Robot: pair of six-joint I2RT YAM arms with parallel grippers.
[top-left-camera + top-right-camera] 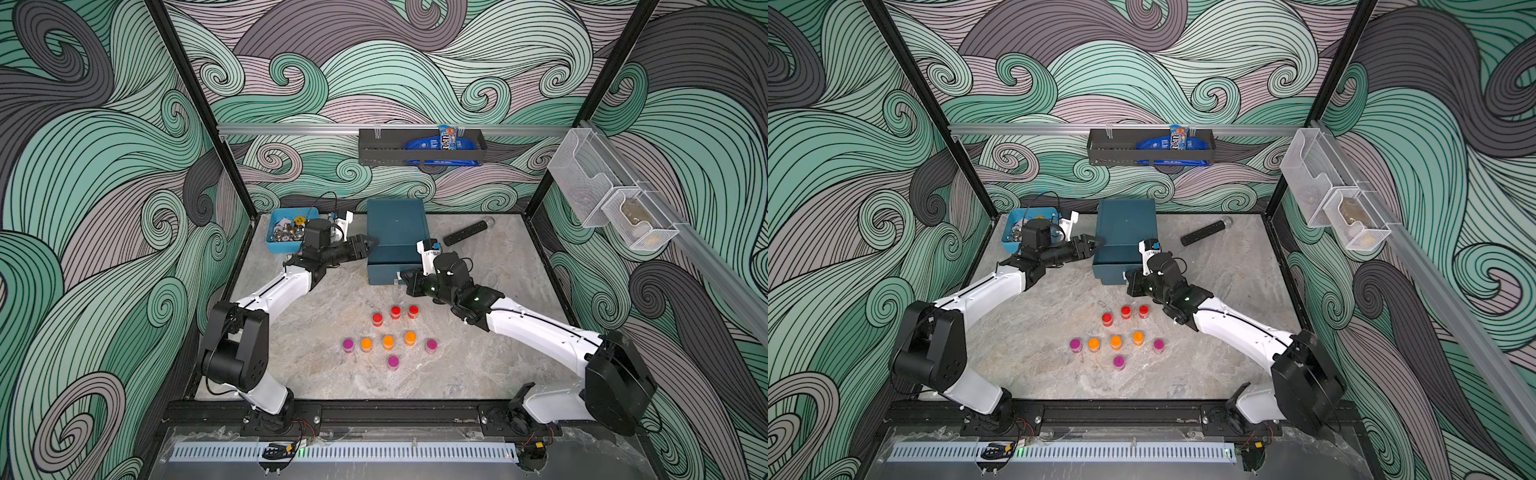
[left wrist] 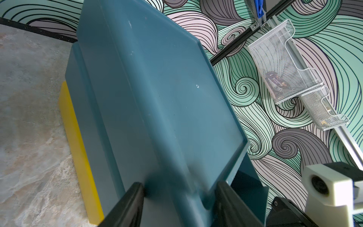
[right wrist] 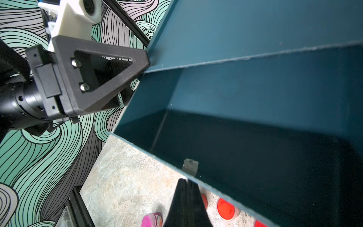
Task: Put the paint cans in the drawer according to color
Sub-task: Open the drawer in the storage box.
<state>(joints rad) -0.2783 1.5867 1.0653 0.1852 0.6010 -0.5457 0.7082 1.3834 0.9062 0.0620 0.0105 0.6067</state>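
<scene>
Nine bright-lidded paint pots [image 1: 388, 341] stand on marbled surface [image 1: 316, 332]. Left gripper [image 1: 372, 243] rests against dark teal drawer chest [image 1: 397, 232]; right gripper [image 1: 403, 276] pinched closed at its pulled-out drawer [image 1: 384, 274].

The dark teal chest [image 1: 397, 224] stood upright toward the rear of the table [image 1: 478, 353], with one drawer [image 3: 255, 157] pulled out and empty. Nine squat paint cans [image 1: 377, 318] stood upright in front of it, none touching. The red cans [image 1: 395, 311] were nearest the chest, with the orange cans [image 1: 388, 341] in a row beyond. The magenta cans [image 1: 393, 362] stood at both ends of that row and farthest out.
</scene>
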